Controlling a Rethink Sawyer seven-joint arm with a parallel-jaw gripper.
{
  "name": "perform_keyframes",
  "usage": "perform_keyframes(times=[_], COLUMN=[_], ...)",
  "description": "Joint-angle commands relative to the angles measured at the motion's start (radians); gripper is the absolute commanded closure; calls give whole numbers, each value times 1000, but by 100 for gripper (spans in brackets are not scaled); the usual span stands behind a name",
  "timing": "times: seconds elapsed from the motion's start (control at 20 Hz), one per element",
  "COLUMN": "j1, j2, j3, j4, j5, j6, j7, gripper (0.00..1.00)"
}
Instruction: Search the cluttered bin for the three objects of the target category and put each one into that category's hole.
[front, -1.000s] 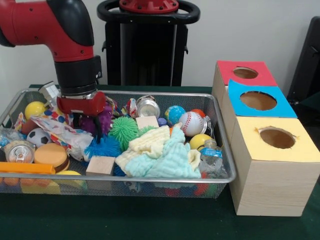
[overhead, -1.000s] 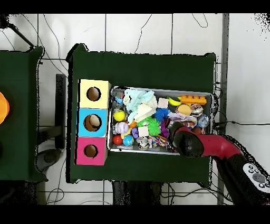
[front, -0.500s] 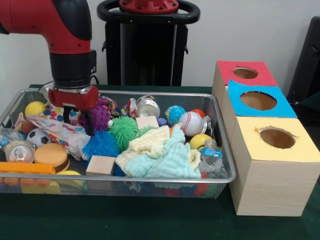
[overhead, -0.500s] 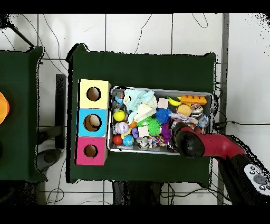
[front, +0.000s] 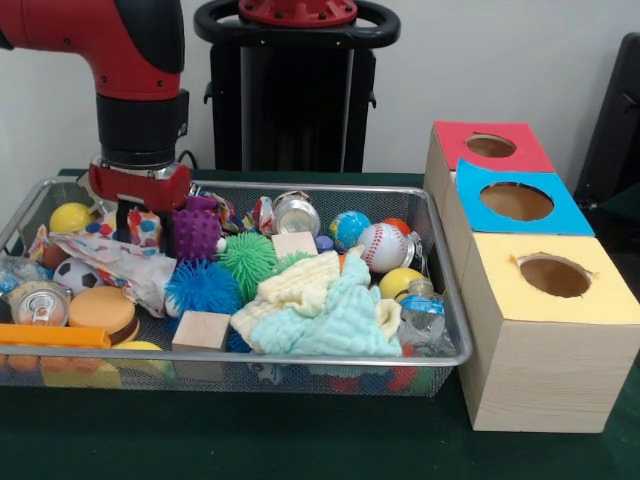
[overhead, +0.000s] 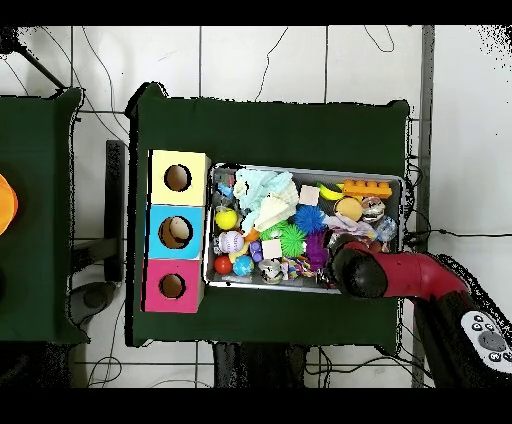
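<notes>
A wire mesh bin is packed with balls, spiky toys, cans, wooden blocks and cloths. My gripper hangs over its back left part, just left of a purple spiky cube, with a polka-dot wrapper right under it. It is open and grips nothing. From overhead the red arm covers the gripper at the bin's lower right. A green spiky ball, a blue spiky ball, a baseball and yellow balls lie around.
Three boxes with round holes stand beside the bin: red, blue, yellow. Pale cloths, a crushed bottle, cans and an orange brick also fill the bin.
The gripper has risen and shifted left, away from the purple spiky cube, which now shows fully.
</notes>
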Motion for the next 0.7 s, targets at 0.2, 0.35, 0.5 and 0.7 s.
perform_keyframes(times=[0.2,0.35,0.5,0.7], j1=[6,17,7,-16], j2=[5,53,123,180], j3=[-24,-40,-38,-20], j4=[-62,-86,-136,-180], j5=[-113,-149,-193,-227], j6=[77,32,-14,-40], j7=[-148,-114,-108,-116], gripper=[0,0,0,0])
